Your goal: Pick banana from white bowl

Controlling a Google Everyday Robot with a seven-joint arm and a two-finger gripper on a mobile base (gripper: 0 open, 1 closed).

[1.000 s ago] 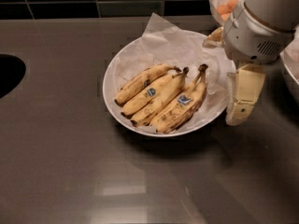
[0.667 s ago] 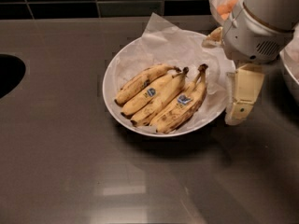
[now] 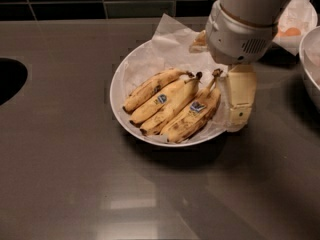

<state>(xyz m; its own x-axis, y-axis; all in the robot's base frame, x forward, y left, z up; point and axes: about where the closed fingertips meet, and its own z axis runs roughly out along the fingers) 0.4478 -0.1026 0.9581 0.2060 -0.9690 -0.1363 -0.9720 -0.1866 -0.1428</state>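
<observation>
The white bowl (image 3: 120, 91), wide and lined with crinkled paper, stands mid-counter with several bananas in it. The banana (image 3: 187, 121) is the rightmost one, heavily brown-speckled, with a blue sticker near its long stem. A cleaner banana (image 3: 162, 104) with a mid-body sticker lies beside it, and a third (image 3: 147, 88) lies behind. My gripper (image 3: 218, 86) hangs over the bowl's right side, open and empty. One cream finger (image 3: 240, 99) points down at the right rim, just right of the banana. The other finger (image 3: 199, 41) shows behind the wrist.
A paper-lined bowl of small orange fruits (image 3: 295, 21) stands at the back right. Another white bowl's rim (image 3: 307, 66) is at the right edge. A dark sink opening (image 3: 7, 79) is at the left. A dark tiled wall runs along the back.
My gripper has moved left, from beside the bowl to over its right rim, closer to the speckled banana. The bananas and bowl have not moved.
</observation>
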